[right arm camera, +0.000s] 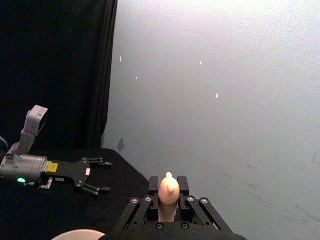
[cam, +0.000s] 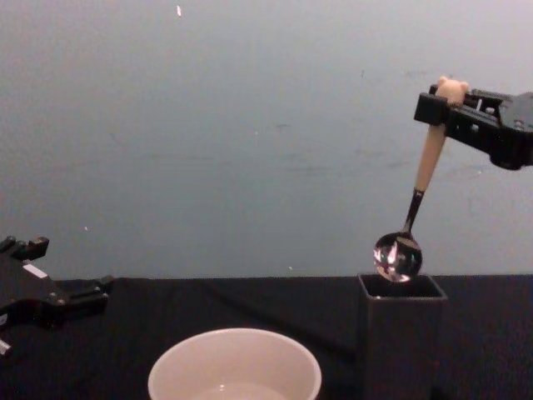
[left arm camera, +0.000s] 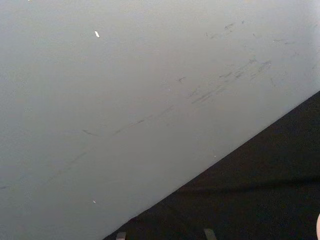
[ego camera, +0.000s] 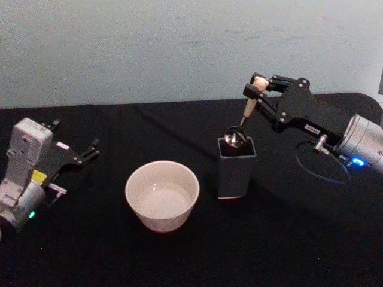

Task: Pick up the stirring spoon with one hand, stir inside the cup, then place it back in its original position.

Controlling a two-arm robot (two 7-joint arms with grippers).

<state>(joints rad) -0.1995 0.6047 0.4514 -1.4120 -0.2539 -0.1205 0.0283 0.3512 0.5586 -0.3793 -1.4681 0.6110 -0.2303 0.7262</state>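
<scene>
1. Found right gripper [ego camera: 258, 85] raised over the right rear of the table, closed on the top end of the stirring spoon [ego camera: 248, 110], at its bear-head knob.
2. Checked grip in right wrist view: beige knob pinched between the two dark fingers [right arm camera: 183, 187], its tip poking out past them.
3. Noted spoon hanging tilted: beige handle uppermost at the gripper, thin dark neck sloping down toward the robot's left, shiny round bowl lowest.
4. Placed spoon bowl at the open mouth of the dark grey square holder [cam: 402, 342]. In chest view, its lower edge is about level with the rim. Cannot tell whether metal touches the walls.
5. Logged holder upright on the black tablecloth [ego camera: 287, 239], just to the right of the cream-white cup [ego camera: 161, 194], near it but apart.
6. Recorded cup upright, mouth open upward, around mid-table.
7. Found left gripper [ego camera: 90, 150] low at the table's left side, well apart from cup and holder, fingers spread and gripping nothing.
</scene>
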